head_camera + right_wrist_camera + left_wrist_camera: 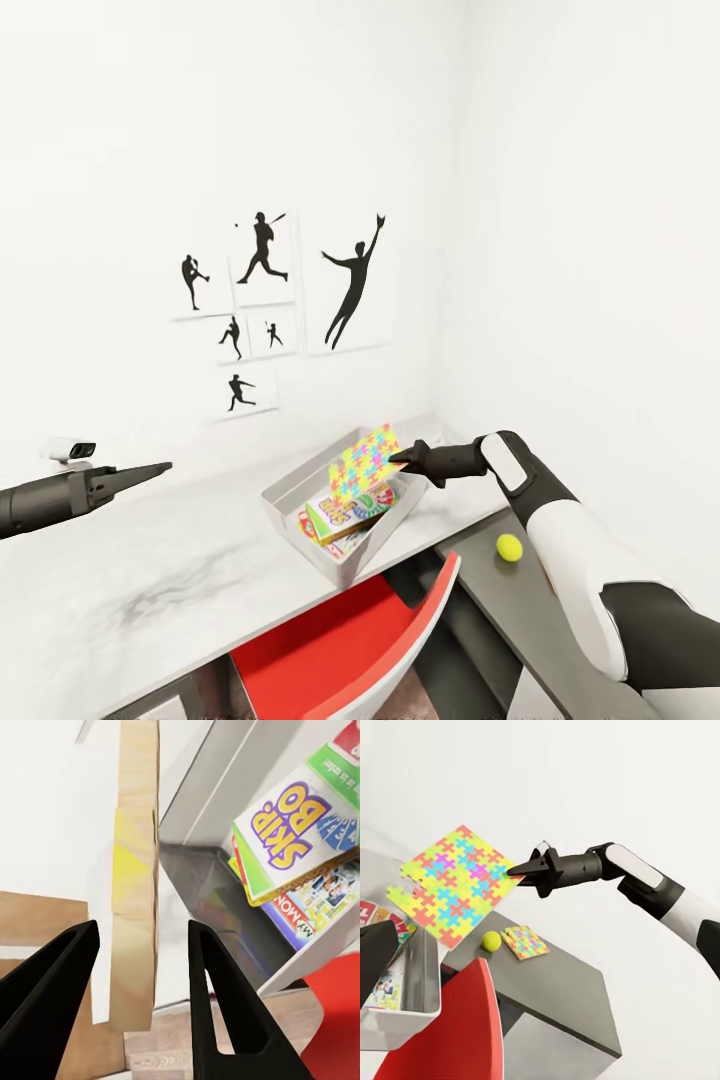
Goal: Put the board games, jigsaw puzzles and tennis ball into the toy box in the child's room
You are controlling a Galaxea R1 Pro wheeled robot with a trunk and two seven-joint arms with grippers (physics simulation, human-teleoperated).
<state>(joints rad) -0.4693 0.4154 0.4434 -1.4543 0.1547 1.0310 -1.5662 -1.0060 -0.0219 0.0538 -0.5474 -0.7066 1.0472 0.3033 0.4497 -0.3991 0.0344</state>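
- The right gripper (400, 459), black and pointed, sits right of centre in the head view at the corner of a thin square jigsaw puzzle sheet (363, 464) patterned in yellow, cyan, pink and orange.
- In the right wrist view its two dark fingers (217, 990) stand on either side of the sheet's pale edge (135, 907) with gaps showing, so I cannot tell whether the jaws grip it or are parted.
- The sheet is tilted in the air above the light grey shallow toy box (290, 500) at the middle of the head view.
- Inside the toy box lie stacked board games (345, 510) with busy printed covers, a green-bordered one with purple lettering (296, 825) on top.
- The toy box stands on the pale grey top of the table (150, 590).
- On the table's dark grey lower section (562, 982), a small yellow-green tennis ball (492, 940) lies just beside a second jigsaw puzzle sheet (526, 942).
- The left gripper (150, 470) hovers at the head view's left edge, above the table, jaws wide open.
- A red chair (340, 650) stands at the bottom centre.
- Black baseball-player silhouettes (262, 300) hang on the white wall.
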